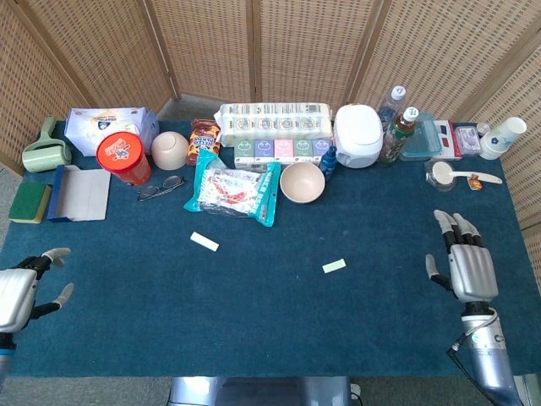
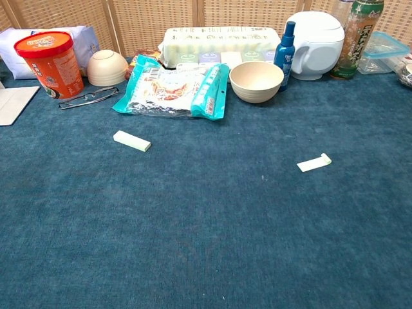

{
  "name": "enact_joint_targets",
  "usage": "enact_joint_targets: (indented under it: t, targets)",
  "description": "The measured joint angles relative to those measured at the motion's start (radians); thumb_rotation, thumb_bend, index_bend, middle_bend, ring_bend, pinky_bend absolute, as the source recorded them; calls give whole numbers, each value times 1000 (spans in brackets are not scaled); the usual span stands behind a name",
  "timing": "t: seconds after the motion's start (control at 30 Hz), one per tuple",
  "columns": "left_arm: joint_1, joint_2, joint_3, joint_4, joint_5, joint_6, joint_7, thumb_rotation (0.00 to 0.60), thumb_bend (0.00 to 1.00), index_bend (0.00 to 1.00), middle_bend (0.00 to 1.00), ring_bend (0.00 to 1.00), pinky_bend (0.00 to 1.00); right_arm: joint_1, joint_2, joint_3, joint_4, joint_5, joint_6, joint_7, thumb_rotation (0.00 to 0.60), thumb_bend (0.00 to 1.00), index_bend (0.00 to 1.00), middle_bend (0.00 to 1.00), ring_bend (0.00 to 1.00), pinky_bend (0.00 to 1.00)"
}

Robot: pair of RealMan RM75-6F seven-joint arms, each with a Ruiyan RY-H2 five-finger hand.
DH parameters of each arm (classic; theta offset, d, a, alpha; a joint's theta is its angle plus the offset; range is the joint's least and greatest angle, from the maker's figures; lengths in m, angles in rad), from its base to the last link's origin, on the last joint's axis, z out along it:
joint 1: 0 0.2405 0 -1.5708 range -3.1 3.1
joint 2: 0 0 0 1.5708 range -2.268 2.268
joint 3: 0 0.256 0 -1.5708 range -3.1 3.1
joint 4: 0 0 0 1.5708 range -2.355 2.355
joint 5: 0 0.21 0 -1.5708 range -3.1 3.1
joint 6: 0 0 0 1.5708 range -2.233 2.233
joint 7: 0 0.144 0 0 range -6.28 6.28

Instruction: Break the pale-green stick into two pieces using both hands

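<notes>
Two pale-green pieces are seen on the blue cloth in the head view: a left piece (image 1: 204,242) lying apart below the snack bag (image 1: 233,192), and a right piece (image 1: 334,266) near mid-table, well apart from it; the stick is judged already broken; the left hand (image 1: 19,292) is held at the near left edge, fingers spread, nothing in it; the right hand (image 1: 463,263) is held at the near right edge, fingers apart, likewise empty; in the chest view no hand is shown; the left piece (image 2: 132,141) is seen as a small flat block, the right piece (image 2: 314,163) as thinner, one end kinked; both are judged light, stiff and brittle; a pinch across the long edges would be favoured, since they lie flat on nap.
</notes>
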Motion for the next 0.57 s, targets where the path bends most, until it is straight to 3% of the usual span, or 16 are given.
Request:
enact_joint_targets:
  t: [0.17, 0.57]
  targets:
    - [57, -10, -15, 9, 55, 42, -11, 545, 295, 255, 408, 410, 585, -31, 3, -6, -19, -2, 22, -10, 600, 494, 5, 134, 52, 110]
    - [76, -6, -73, -10, 73, -7, 5, 548, 295, 254, 408, 410, 583, -51, 4, 0, -5, -16, 9, 23, 600, 494, 8, 134, 52, 110]
